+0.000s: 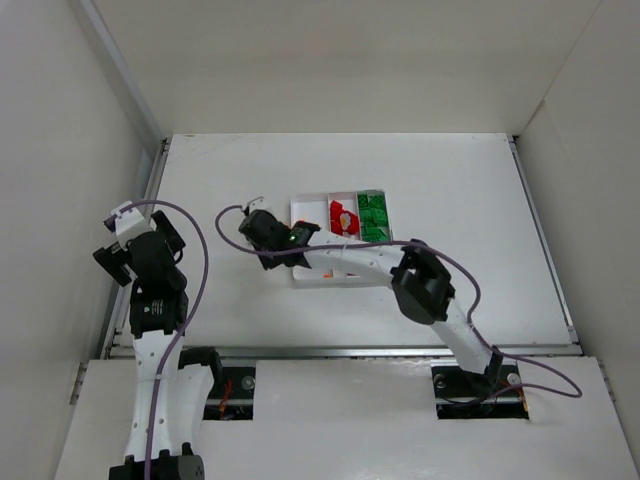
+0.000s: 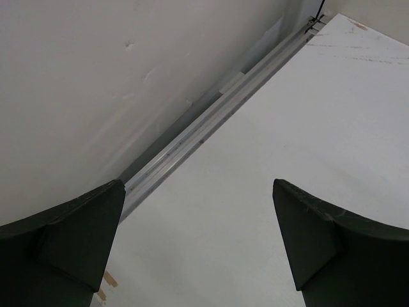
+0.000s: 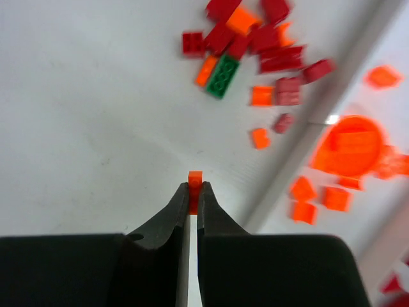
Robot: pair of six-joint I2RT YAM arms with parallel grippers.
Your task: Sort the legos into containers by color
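Observation:
My right gripper [image 3: 193, 190] is shut on a tiny orange lego [image 3: 195, 179], held just above the table beside the white tray. Loose legos lie ahead of it in a pile [image 3: 255, 38] of dark red and orange pieces, with one green brick [image 3: 222, 77]. The tray wall [image 3: 300, 137] runs diagonally at the right, and orange pieces [image 3: 348, 147] lie in the compartment behind it. From above, the tray [image 1: 310, 203] shows red legos [image 1: 343, 218] in its middle compartment and green ones [image 1: 372, 215] in its right one. My left gripper [image 2: 198, 188] is open and holds nothing.
The left arm [image 1: 150, 265] stays at the table's left edge, next to the metal rail [image 2: 192, 137] and the side wall. The right arm [image 1: 420, 285] reaches across the tray's near end and hides part of it. White walls enclose the table.

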